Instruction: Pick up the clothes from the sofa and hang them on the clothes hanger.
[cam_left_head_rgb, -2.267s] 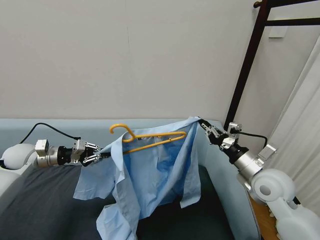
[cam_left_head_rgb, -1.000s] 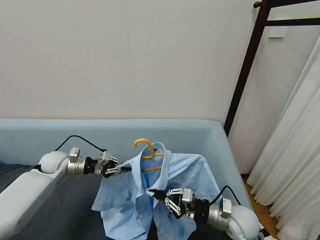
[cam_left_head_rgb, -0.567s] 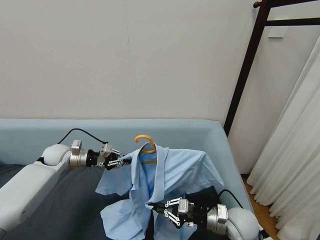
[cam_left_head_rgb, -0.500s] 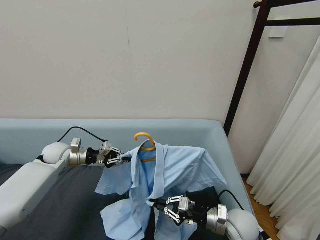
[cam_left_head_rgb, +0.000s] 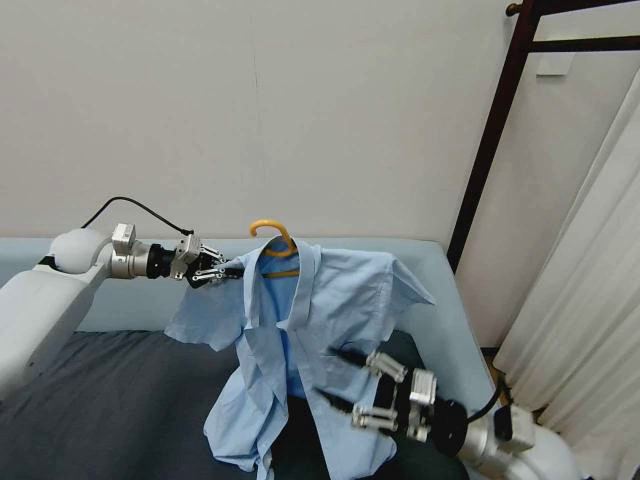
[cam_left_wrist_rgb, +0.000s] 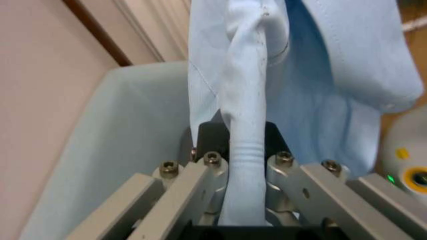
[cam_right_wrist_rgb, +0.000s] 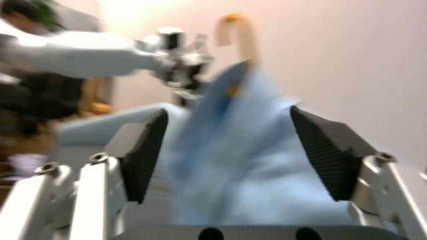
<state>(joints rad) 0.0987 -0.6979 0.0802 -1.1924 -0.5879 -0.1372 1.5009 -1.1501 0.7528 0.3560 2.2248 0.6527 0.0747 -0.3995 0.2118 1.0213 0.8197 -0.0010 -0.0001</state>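
The shirt was pinched by the left gripper, the rack being seen at two o'clock; the right gripper was spread.

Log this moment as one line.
left gripper: shut on shirt | right gripper: open, empty | shirt: on hanger, over sofa

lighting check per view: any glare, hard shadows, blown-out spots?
Head view: soft, even light on the wall and the shirt; no hard shadows or glare. Left wrist view: the left gripper, shut on shirt cloth, is evenly lit. Right wrist view: bright wall behind the hanger; the open right gripper shows dark pads against it.
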